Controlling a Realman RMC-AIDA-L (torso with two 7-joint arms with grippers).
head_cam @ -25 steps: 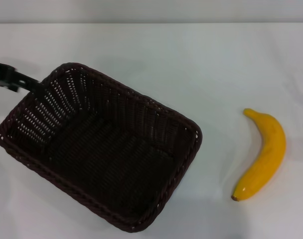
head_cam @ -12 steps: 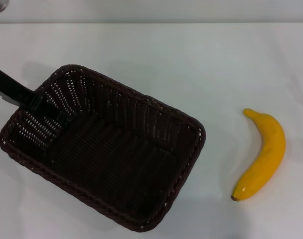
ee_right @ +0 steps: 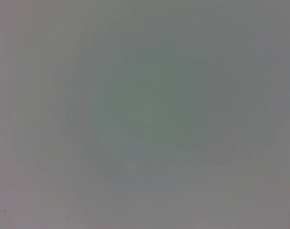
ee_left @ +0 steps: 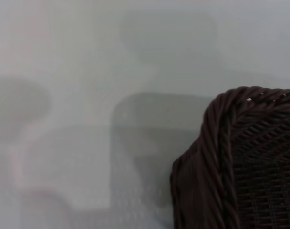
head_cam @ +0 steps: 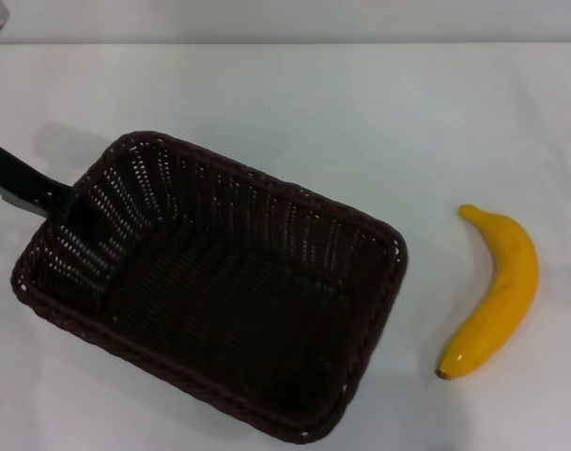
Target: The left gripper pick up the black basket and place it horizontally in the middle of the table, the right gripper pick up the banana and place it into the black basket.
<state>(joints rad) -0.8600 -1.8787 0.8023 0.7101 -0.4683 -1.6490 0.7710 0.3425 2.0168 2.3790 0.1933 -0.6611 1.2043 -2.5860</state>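
The large rectangular woven wicker basket (head_cam: 220, 291), very dark brown-black with a braided rim and sloping sides, sits on the left half of the plain white tabletop (head_cam: 361, 113). It lies askew, its long sides running from the far left down toward the near right, and its near corner reaches almost to the bottom edge of the head view. Its inside holds nothing.

At the basket's far-left short side, the left gripper (head_cam: 65, 202), a flat matte black bar-shaped finger, comes in from the left edge and meets the rim there, its tip lying over the braided edge and dipping inside. One finger is all I can make out, so I cannot tell whether it is clamped on the wicker or loose. The left wrist view shows one rounded corner of the basket (ee_left: 240, 162) close up, its braid over the pale table (ee_left: 88, 95).

Well apart from the basket, on the right side of the table, lies the curved bright yellow banana (head_cam: 497, 293), flat on the surface, its dark brown tip toward the near edge.

The right gripper is out of sight; its wrist view is a featureless grey.
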